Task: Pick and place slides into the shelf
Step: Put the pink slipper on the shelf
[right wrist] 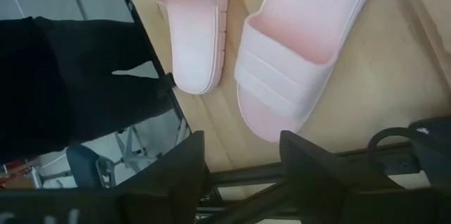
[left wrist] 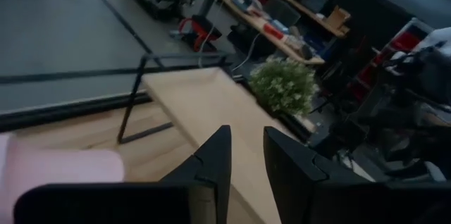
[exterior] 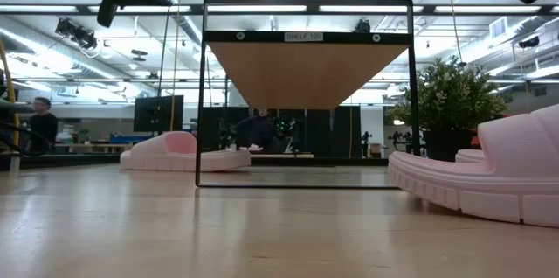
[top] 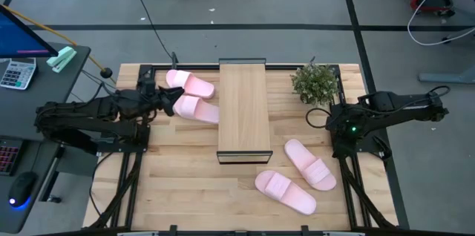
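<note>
The shelf (top: 243, 110) stands in the middle of the table (top: 193, 199), with its long pale wood top and thin black frame. Nothing sits on top of it. Two pink slides lie on the left side, at the far end of the table: the far left slide (top: 191, 83) and the near left slide (top: 196, 108) rest side by side, close to the shelf. The left gripper (top: 165, 103) is high above these two, pointing nearly level, and its dark fingers (left wrist: 211, 164) are parted with a small gap and hold nothing. Two more lie on the right side, nearer the front: the right slide (top: 310, 163) and the front slide (top: 286, 191), close together. The right gripper (right wrist: 243, 160) waits at the right edge of the table, near a small green plant (top: 315, 82), and its fingers are spread apart and empty.
</note>
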Tool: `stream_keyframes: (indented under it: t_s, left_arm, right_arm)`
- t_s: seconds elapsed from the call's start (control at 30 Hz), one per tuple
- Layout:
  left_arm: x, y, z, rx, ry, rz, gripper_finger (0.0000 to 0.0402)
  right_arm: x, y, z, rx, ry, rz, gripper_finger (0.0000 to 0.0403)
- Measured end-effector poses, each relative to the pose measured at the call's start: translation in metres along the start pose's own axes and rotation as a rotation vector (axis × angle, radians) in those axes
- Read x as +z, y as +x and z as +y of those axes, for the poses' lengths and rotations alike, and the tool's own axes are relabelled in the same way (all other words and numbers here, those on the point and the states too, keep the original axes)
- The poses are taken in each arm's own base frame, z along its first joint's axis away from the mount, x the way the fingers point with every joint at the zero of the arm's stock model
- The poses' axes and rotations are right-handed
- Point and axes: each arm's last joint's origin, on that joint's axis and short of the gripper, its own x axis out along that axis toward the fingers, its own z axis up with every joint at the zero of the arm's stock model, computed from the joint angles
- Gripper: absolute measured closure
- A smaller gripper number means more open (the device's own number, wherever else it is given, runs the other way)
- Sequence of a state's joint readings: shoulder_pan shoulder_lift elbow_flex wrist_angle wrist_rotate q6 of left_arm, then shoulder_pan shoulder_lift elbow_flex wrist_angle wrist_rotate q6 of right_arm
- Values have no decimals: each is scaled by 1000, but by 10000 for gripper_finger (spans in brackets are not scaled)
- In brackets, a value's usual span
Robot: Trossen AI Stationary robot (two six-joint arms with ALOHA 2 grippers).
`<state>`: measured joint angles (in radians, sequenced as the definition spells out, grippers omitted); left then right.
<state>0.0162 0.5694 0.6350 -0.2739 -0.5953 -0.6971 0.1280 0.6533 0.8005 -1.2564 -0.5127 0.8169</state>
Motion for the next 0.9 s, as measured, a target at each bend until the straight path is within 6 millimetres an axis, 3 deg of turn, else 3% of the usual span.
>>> stream_keyframes:
  t_s: [0.2, 0.6, 0.9]
  left_arm:
    - [4, 4, 11, 100, -120, -29, 309]
    - [49, 13, 32, 438, -116, 27, 258]
    - [77, 56, 59, 559, -108, 151, 200]
  right_arm:
    - [0, 0, 0, -5, -1, -5, 210]
    - [3, 0, -1, -64, -10, -78, 213]
    - [9, -1, 3, -41, -45, -157, 213]
